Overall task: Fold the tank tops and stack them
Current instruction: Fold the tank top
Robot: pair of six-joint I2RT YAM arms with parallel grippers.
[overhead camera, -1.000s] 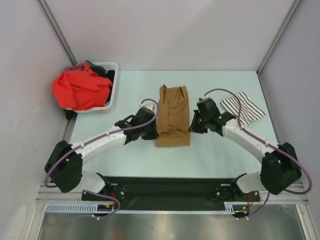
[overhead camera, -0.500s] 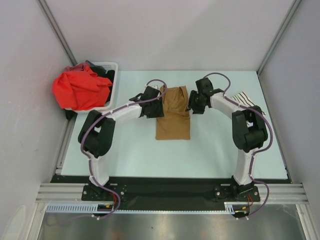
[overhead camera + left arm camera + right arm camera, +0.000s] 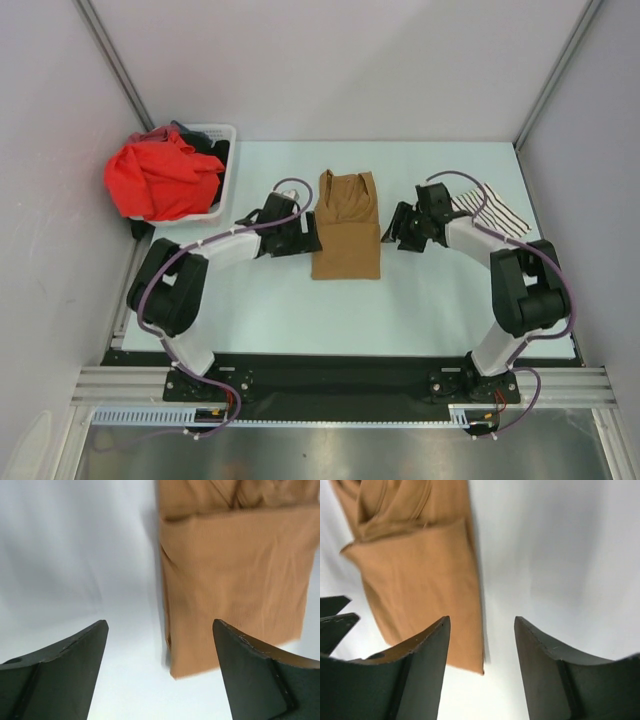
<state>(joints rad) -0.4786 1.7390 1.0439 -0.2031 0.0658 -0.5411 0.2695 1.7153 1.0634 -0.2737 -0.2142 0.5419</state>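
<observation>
The tan-brown tank top (image 3: 346,226) lies folded into a narrow rectangle at mid-table, straps at the far end. My left gripper (image 3: 309,240) sits just off its left edge, open with nothing between the jaws. In the left wrist view the tan top (image 3: 235,570) lies flat ahead of the left gripper (image 3: 161,625). My right gripper (image 3: 396,233) is off the right edge, open and empty. The right wrist view shows the tan top (image 3: 420,575) beyond the right gripper (image 3: 481,619). The striped tank top (image 3: 493,212) lies folded at the right, partly behind the right arm.
A white laundry basket (image 3: 226,134) stands at the back left, heaped with red cloth (image 3: 160,178) and some dark cloth. Grey walls close the table on three sides.
Both grippers went from shut to open and let go of the tan top. They reached to its middle, then drew back to its sides. The top now lies slightly shorter.
</observation>
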